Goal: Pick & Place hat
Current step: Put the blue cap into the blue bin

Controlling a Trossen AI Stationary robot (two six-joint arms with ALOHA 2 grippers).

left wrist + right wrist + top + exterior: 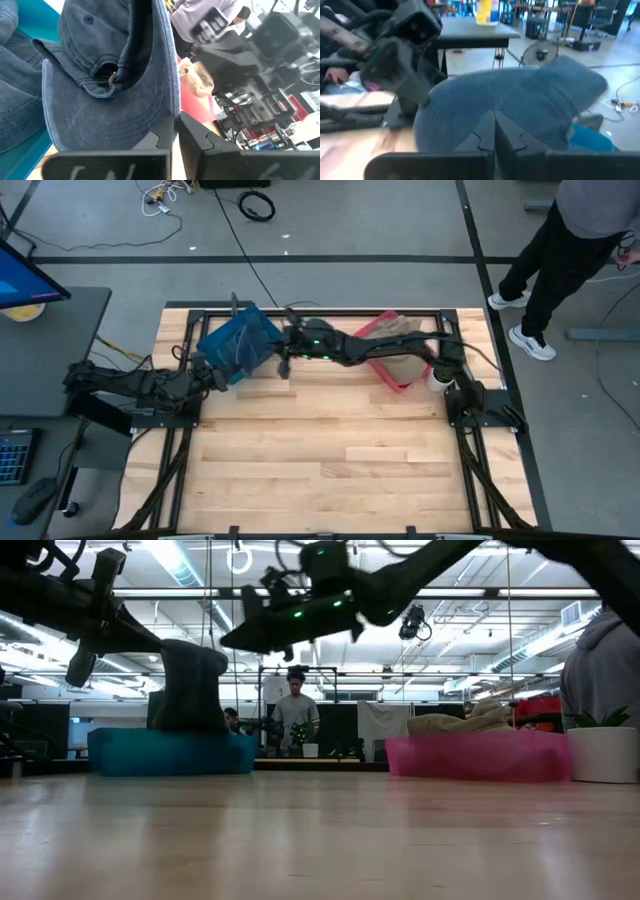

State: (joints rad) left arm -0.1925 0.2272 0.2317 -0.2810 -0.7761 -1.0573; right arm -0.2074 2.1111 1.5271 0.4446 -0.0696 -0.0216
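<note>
A blue denim cap [238, 345] stands up out of the blue bin [170, 753] at the table's far left; in the low view the cap [190, 680] rises above the bin's wall. My left gripper [213, 370] is at the bin's near left side, shut on the cap [100, 75]. My right gripper [283, 352] reaches across from the right to the bin's right side. Its fingers are shut [495, 125], right in front of the cap's crown [520, 110]. My left gripper [176, 127] pinches the edge of the cap's brim [169, 112] between its two fingers, coming from the table's left. The cap stands upright above the bin with its crown beyond the fingers. My right gripper's shut fingertips are at the crown, but I cannot tell whether they touch it.
A pink bin [400, 375] holding beige hats [465, 722] sits at the far right, and my right arm passes over it. A white pot with a plant [600, 755] stands beside it. A person [570, 240] stands beyond the table's far right corner. The near half of the table is bare wood.
</note>
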